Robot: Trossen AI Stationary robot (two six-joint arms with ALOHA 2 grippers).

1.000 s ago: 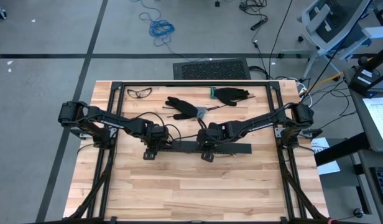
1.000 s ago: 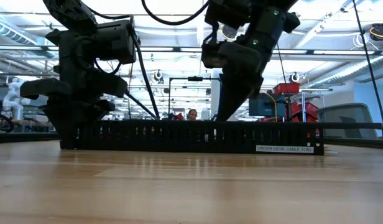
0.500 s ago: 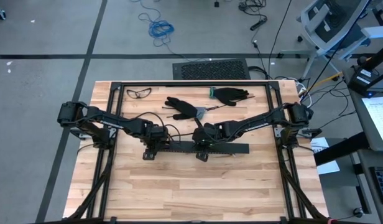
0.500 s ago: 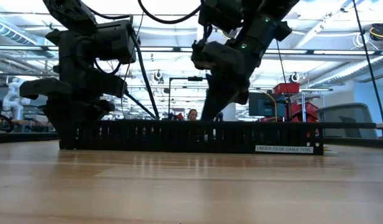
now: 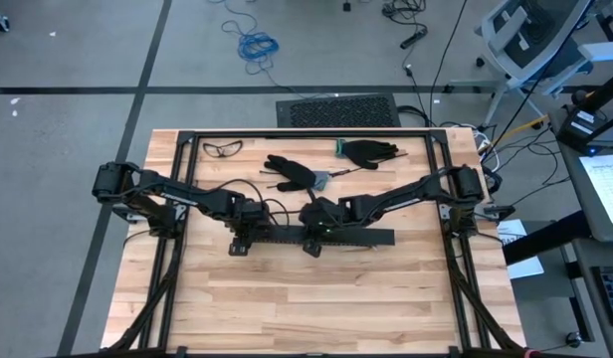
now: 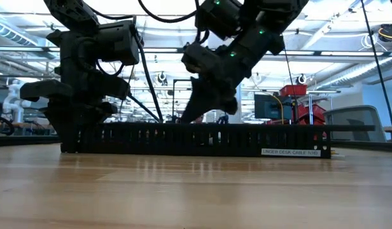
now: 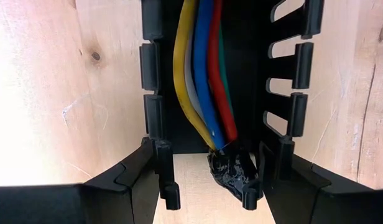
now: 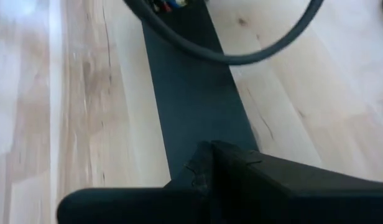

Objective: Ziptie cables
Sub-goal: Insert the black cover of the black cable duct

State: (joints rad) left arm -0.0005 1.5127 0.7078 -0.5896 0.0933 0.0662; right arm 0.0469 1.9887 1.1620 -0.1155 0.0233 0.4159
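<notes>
A long black slotted strip (image 5: 358, 237) lies across the middle of the table. The cables (image 7: 203, 68), yellow, white, blue, red and green, lie along its channel. Their black-taped end (image 7: 232, 175) pokes out of the strip's left end. My left gripper (image 5: 242, 243) points down over that end, its fingers either side of the strip. My right gripper (image 5: 311, 246) is shut and slants down over the strip's flat black top (image 8: 191, 106) near its middle. In the low view its tips (image 6: 182, 118) reach the strip's upper edge (image 6: 202, 126). My left gripper clasps the strip's left end (image 7: 155, 146) between its two fingers, one against each side wall, coming from above and pointing down. The strip lies flat on the table, and the cables' taped end sits between the fingers untouched. My right gripper's shut tips come slanting down from the right onto the strip's top near the middle; whether they touch it I cannot tell.
Two black gloves (image 5: 295, 171) (image 5: 372, 151) and a pair of safety glasses (image 5: 223, 148) lie at the table's far side. A black frame (image 5: 306, 133) runs round the work area. Bare wood stretches along the near side. A blue coiled cord (image 5: 257, 44) lies on the floor.
My right gripper has moved along the strip toward the table's left edge and down, tipping to a flatter slant over the strip while staying shut. The left gripper and the strip's left end have kept still.
</notes>
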